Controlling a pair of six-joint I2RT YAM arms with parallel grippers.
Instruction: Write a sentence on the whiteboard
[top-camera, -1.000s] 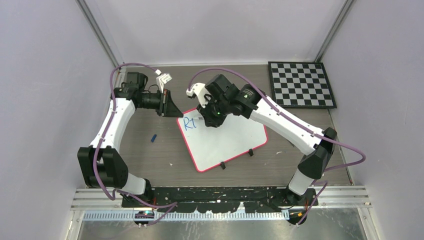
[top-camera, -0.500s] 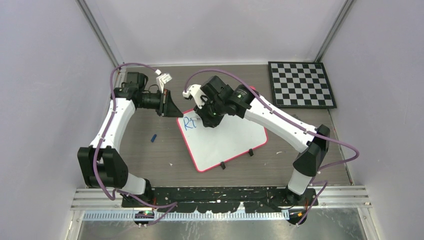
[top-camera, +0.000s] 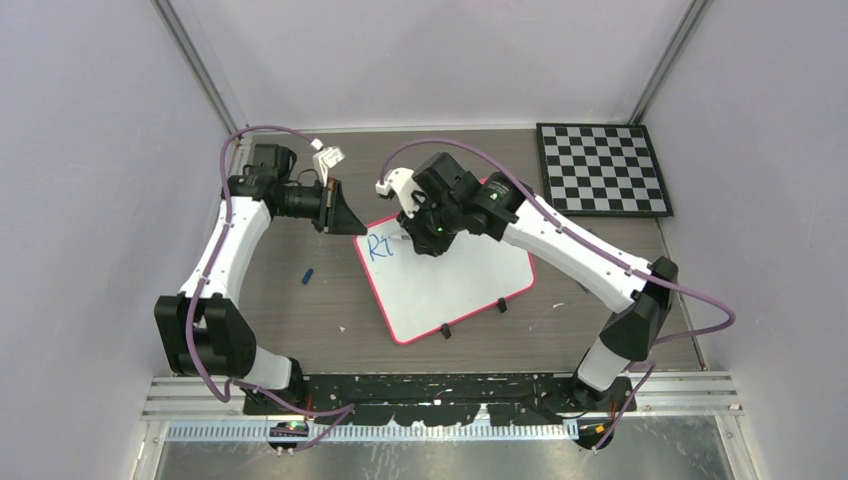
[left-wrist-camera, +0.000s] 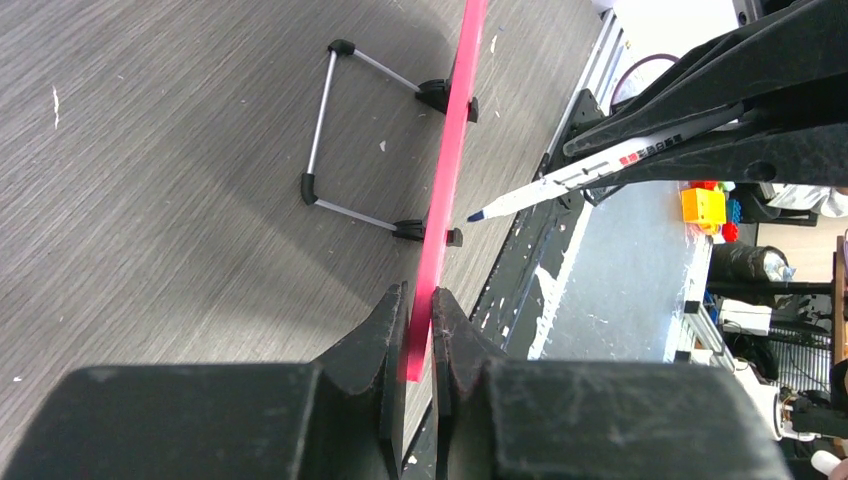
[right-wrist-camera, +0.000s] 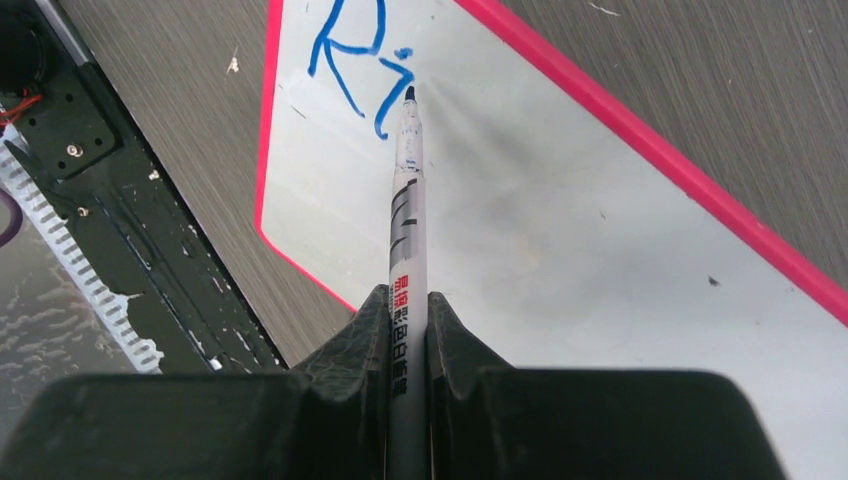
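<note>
On the table (top-camera: 300, 310), between the two arms, the whiteboard (top-camera: 455, 285) sits turned askew. Its long axis runs from near-left to far-right, and the edge with the two black clips faces the arm bases. The left gripper (left-wrist-camera: 418, 300) is clenched on the board's red rim at the far-left corner. The left wrist view shows that rim edge-on, as a thin red strip running away from the jaws.

The sentence (right-wrist-camera: 352, 62) sits in the same corner, just beside the left gripper, and consists only of a blue "R" and a second short stroke. The right gripper (right-wrist-camera: 408, 300) is closed around a marker (right-wrist-camera: 408, 190), whose long axis continues straight out from the jaws. The marker's blue tip points at the board and ends right at the second stroke (whether it actually touches the surface cannot be told).

A small blue cap (top-camera: 308, 274) lies on the table left of the board. A checkerboard (top-camera: 603, 168) lies well apart at the far right.
</note>
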